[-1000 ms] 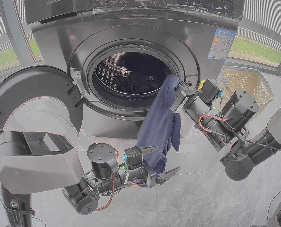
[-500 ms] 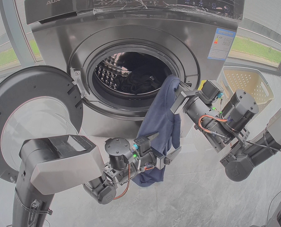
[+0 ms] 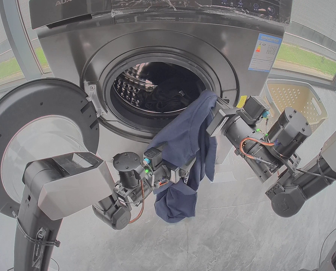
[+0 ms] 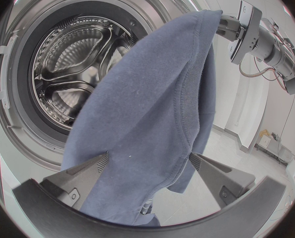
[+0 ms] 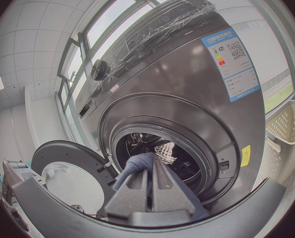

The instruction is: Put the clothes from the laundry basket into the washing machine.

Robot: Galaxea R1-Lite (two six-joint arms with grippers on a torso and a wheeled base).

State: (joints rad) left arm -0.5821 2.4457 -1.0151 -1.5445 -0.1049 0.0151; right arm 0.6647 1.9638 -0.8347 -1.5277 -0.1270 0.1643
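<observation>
A navy blue garment (image 3: 186,132) hangs in front of the washing machine's drum opening (image 3: 137,91). My right gripper (image 3: 215,104) is shut on its top edge beside the opening's right rim; the cloth (image 5: 137,162) shows pinched between the fingers (image 5: 167,185). My left gripper (image 3: 177,159) is open lower down, pressed into the hanging cloth. The garment (image 4: 147,109) drapes between its spread fingers (image 4: 88,169), and the tail hangs below them. Dark clothes (image 3: 168,95) lie inside the drum.
The machine's round door (image 3: 36,132) stands swung open on the left. A beige laundry basket (image 3: 299,98) sits on the floor to the right of the machine, behind my right arm. Grey floor (image 3: 232,238) lies open in front.
My left gripper has come down and moved toward the machine, pushing into the garment; the cloth now hangs between its open fingers. The right gripper has barely moved.
</observation>
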